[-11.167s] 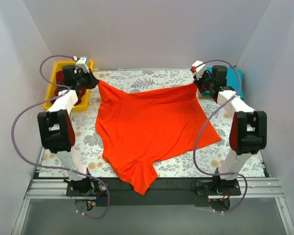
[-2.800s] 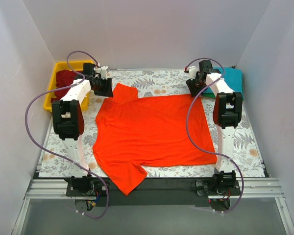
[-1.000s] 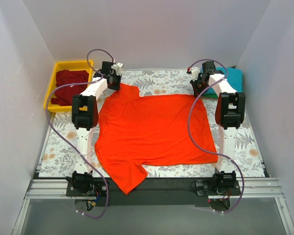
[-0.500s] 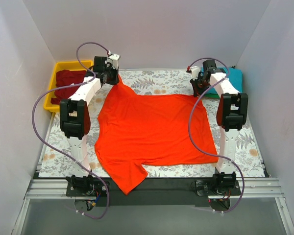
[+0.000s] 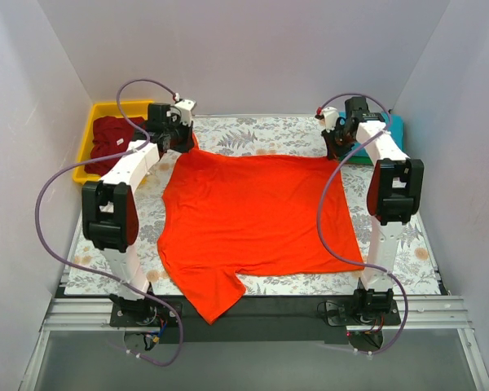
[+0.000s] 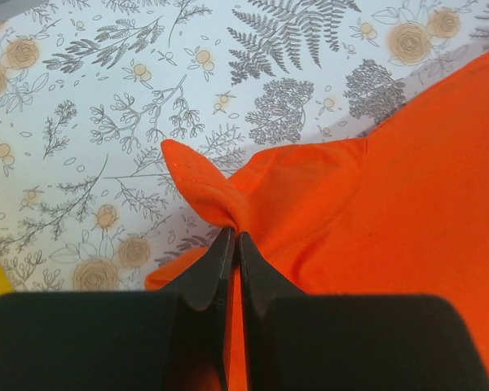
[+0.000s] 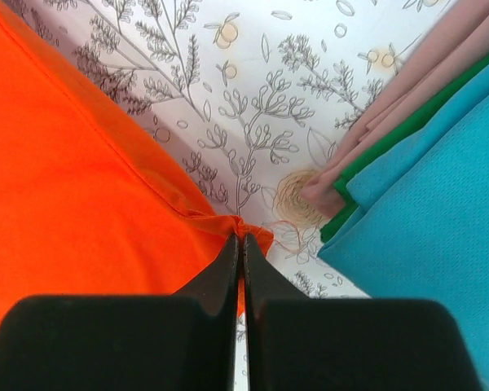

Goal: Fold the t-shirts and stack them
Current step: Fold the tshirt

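Left claw (image 6: 232,234) and right claw (image 7: 241,238) each clamped on a far corner of the orange-red shirt (image 5: 253,212)

Out from the claws the orange-red shirt lies spread flat on the table (image 5: 253,130). Just beside the right claw is a folded teal shirt (image 7: 440,187) stacked with a green shirt (image 7: 389,134) — at far left, a maroon shirt (image 5: 114,134) lies in the yellow bin (image 5: 83,155).

Overhead view faces down; both close wrist views share the orange t-shirt (image 5: 253,212).
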### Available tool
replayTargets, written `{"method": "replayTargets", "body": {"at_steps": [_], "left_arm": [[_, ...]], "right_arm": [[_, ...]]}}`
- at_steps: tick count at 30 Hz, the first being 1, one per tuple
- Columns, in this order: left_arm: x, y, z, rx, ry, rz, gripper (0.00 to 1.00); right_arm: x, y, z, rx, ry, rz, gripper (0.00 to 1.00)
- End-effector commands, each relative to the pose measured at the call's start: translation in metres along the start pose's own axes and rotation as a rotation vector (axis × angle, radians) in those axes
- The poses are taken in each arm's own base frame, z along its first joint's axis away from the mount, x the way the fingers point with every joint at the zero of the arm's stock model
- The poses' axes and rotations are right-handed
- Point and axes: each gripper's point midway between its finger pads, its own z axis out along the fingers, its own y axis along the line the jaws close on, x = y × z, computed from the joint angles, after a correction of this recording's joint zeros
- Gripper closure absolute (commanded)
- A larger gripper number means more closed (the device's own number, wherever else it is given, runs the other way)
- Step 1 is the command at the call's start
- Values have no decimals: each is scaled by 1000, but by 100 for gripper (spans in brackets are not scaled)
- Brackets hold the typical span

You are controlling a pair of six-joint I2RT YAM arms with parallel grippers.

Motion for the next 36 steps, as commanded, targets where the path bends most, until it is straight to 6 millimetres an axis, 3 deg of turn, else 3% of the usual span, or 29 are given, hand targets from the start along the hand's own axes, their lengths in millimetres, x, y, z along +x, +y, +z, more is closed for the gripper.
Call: {"method": "replayTargets", "body": {"at_steps": [1,6,21,27,36], "left_arm": [[-29,-7,-39,-2,-104,56,100],[-23,-15,-62,-6,-112,75,100],[32,-30,-91,-4,-10,53,100],[48,-36,-100,4,12,40,100],[93,-42,-104,7,95,30,100]], "right_arm": [[-7,2,-23,3,-41,-29,99],[-6,5,-28,-3,-46,-37,99],[7,19,-44,-35,-52,-66,99],[24,26,-46,-47,-25,-76,99],[53,38,-41,-77,31,-73,99]]}}
